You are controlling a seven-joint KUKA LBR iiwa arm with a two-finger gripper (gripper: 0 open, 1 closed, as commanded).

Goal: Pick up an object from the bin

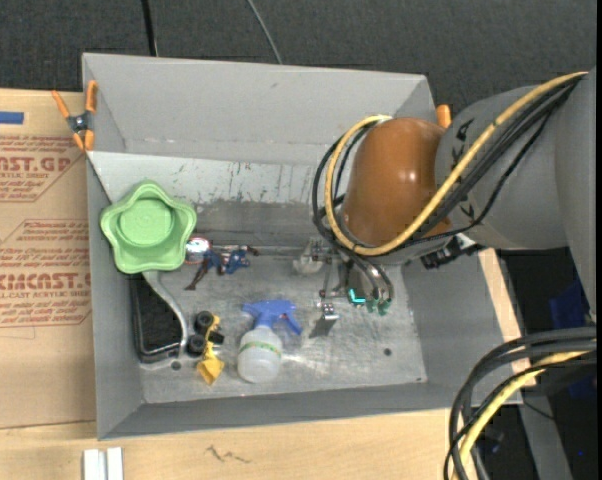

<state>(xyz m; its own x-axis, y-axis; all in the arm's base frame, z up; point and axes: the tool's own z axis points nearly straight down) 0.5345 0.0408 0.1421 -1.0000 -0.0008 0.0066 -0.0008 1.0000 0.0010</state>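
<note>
Camera view: gripper (329, 306) seen at 3 o'clock of bin (251, 98) floor, largely hidden under orange cover (391, 183) and cables. Its opening cannot be told, nor whether anything is gripped. Nearest thing: clear spray bottle (263, 346) with blue trigger, laid on side, near gripper at its 8 o'clock. Green flower-shaped lid (147, 226) at 10 o'clock. Black oblong item (153, 320) at 8 o'clock, kind hard to make out. Small yellow piece (210, 366) at 7 o'clock. Small blue-red item (221, 259) left of centre, too small to identify.

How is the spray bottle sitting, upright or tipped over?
Tipped over. The spray bottle lies on its side on the bin floor, blue trigger end toward the back.
</note>
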